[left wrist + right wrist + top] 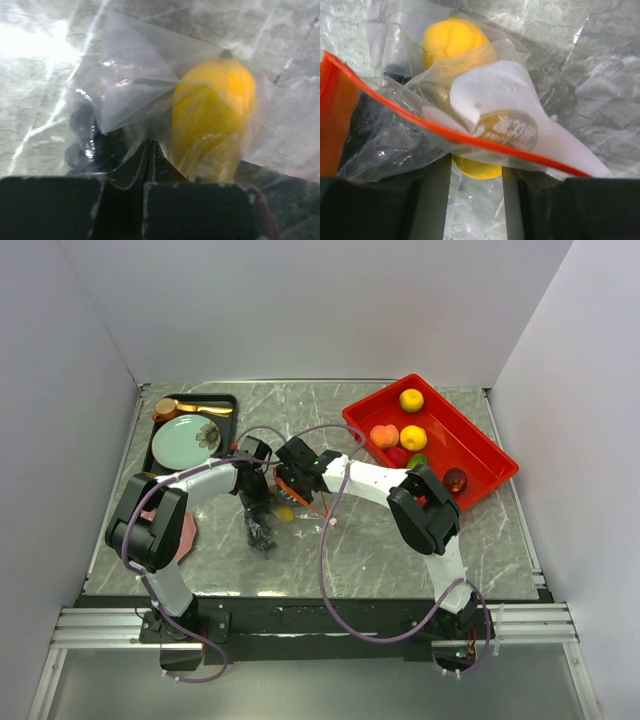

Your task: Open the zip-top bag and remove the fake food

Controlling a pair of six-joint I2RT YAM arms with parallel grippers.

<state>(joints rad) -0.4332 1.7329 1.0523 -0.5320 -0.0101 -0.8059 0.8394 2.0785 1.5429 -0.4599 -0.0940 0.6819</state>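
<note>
Crinkled, glossy clear film of the zip-top bag [130,85] lies at the centre of the marbled table [500,540], with a smooth, rounded yellow fake food [215,110] piece inside. The left end effector [150,150] is pinched together on the film. The right end effector [477,167] has its jaws apart, and the orange-red zip strip [470,140] crosses them. A red plastic tray [490,445] at 2 o'clock holds more fake food.
</note>
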